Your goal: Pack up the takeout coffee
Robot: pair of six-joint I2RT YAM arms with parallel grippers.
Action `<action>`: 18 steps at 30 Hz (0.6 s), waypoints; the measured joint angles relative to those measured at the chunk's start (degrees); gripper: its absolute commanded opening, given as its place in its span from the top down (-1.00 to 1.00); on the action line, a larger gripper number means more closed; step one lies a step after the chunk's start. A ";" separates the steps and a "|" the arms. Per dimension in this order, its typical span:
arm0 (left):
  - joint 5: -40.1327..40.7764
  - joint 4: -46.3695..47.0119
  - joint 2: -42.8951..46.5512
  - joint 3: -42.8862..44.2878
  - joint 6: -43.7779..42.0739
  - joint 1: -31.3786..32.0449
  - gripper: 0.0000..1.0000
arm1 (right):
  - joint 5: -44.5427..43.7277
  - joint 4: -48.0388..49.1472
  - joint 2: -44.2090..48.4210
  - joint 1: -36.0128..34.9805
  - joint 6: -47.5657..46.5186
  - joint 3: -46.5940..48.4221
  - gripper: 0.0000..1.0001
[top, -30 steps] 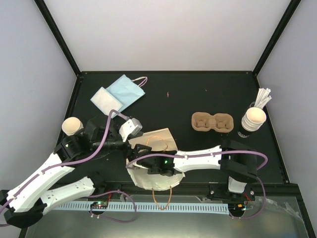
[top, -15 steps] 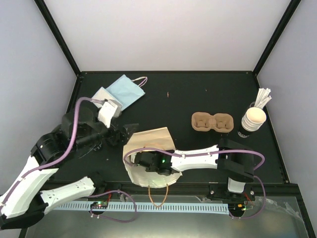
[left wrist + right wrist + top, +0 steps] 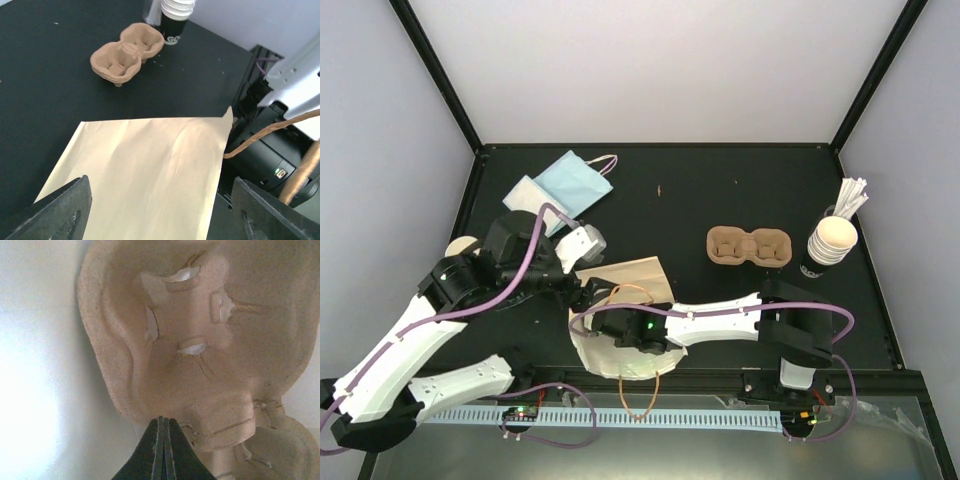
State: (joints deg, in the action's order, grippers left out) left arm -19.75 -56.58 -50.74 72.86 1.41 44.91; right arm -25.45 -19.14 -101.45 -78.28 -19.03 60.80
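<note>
left tool [image 3: 162, 210] apart over bag [image 3: 150, 165] | right tool [image 3: 162, 437] together inside bag | cup [image 3: 459, 245] half-hidden behind left arm [image 3: 410, 340]

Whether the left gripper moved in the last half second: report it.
Yes. The left gripper swung away from the blue pouch, back over the paper bag.
</note>
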 measured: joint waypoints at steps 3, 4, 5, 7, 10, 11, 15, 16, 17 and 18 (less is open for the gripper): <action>-0.20 -0.26 -1.16 -0.26 -1.27 1.46 -0.44 | 0.09 -0.04 0.00 -0.02 -0.39 -0.07 0.98; -0.15 -0.24 -1.46 -0.26 -1.66 1.84 -0.44 | 0.09 -0.07 0.00 -0.02 -0.52 -0.07 0.98; -0.09 -0.17 -1.66 -0.26 -1.92 2.10 -0.44 | 0.09 -0.04 0.00 -0.02 -0.59 -0.07 0.98; -0.07 -0.09 -2.16 -0.26 -2.49 2.51 -0.44 | 0.09 -0.02 0.00 -0.02 -0.59 -0.07 0.98; -0.28 -0.02 -2.71 -0.26 -3.26 3.17 -0.48 | 0.09 -0.02 0.00 0.00 -0.63 -0.07 0.98; -0.50 -0.04 -2.91 -0.26 -3.54 3.34 -0.50 | 0.11 -0.02 0.00 0.00 -0.68 -0.07 0.98; -1.22 -0.52 -3.10 -0.24 -5.11 3.85 -0.52 | 0.11 -0.02 0.00 -0.02 -0.98 -0.07 0.98; -0.83 -0.85 -2.99 -0.24 -5.57 3.93 -0.54 | 0.13 -0.02 0.00 -0.02 -1.05 -0.07 0.98; -0.26 -1.22 -2.84 -0.17 -5.92 3.96 -0.56 | 0.15 -0.02 0.02 -0.02 -1.11 -0.07 0.98; 0.55 -1.70 -2.69 -0.02 -6.25 3.98 -0.61 | 0.17 -0.02 0.00 -0.02 -1.22 -0.07 0.98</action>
State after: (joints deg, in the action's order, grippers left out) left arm -19.20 -58.28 -53.43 72.84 -4.84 48.88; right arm -25.28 -19.16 -101.45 -78.30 -20.25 60.73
